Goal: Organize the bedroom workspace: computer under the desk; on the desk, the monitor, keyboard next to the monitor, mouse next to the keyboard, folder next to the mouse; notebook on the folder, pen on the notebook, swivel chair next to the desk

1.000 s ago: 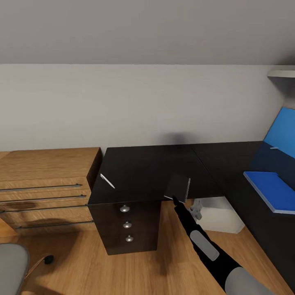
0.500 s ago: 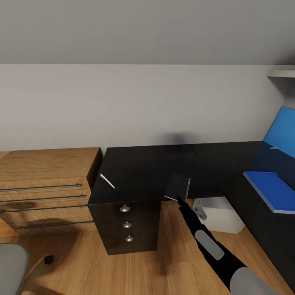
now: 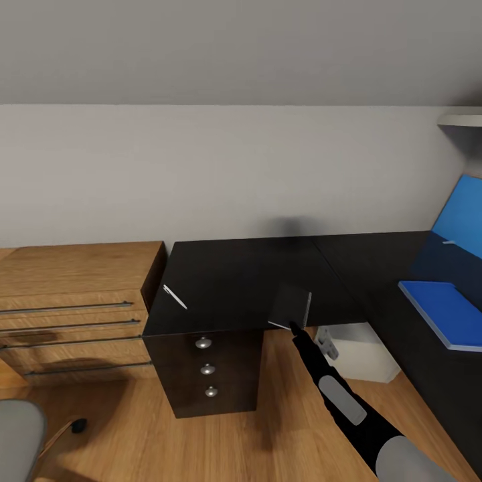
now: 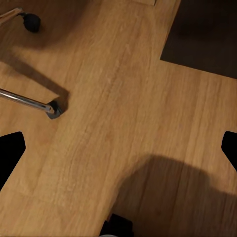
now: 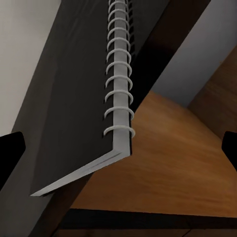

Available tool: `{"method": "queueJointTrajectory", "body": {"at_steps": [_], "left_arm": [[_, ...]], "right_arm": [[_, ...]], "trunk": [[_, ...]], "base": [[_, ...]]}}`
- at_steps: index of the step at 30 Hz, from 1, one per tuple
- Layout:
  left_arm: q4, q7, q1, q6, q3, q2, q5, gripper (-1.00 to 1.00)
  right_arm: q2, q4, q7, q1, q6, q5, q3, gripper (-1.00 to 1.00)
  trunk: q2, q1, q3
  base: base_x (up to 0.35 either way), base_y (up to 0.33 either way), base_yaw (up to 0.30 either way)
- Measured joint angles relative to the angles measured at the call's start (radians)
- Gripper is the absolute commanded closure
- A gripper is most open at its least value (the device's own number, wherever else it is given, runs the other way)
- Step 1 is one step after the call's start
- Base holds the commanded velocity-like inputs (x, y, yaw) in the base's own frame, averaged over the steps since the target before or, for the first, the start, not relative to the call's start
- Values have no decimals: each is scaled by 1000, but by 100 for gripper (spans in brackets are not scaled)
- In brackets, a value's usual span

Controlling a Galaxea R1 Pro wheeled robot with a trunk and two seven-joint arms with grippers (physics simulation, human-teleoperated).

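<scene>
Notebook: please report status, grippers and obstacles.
Right gripper at notebook corner, grip unclear. Left gripper open over floor. Notebook on desk edge, folder apart. Path looks free.

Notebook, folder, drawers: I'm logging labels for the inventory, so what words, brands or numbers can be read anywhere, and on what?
None can be read.
Notebook: plain dark cover with a white spiral, no print.
Folder: plain blue, no label.
Pen: too small to tell.
Desk drawers: round knobs, no marks.
Wooden cabinet: bare wood with metal handles.
</scene>
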Motion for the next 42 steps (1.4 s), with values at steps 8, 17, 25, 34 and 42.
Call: {"method": "queueJointTrajectory", "body": {"at_steps": [8, 17, 25, 34, 42], "left_arm": [[0, 1, 0, 0, 0, 0, 0, -100], [22, 2, 0, 0, -4, 0, -1, -100], [27, 3, 0, 0, -4, 0, -1, -100], [63, 5, 0, 1, -3, -1, -2, -100], [95, 3, 0, 5, -4, -22, -4, -100]], "right_arm": [[1, 0, 0, 0, 0, 0, 0, 100], [1, 0, 0, 0, 18, 3, -1, 100], [1, 0, 2, 0, 17, 4, 0, 100], [-21, -72, 3, 0, 12, 5, 6, 100], [-60, -120, 2, 0, 18, 1, 8, 100]], "trunk": [[0, 0, 0], [0, 0, 0], [0, 0, 0], [56, -31, 25], [112, -61, 50]], "base": [[3, 0, 0], [0, 0, 0], [0, 0, 0], [0, 0, 0], [0, 0, 0]]}}
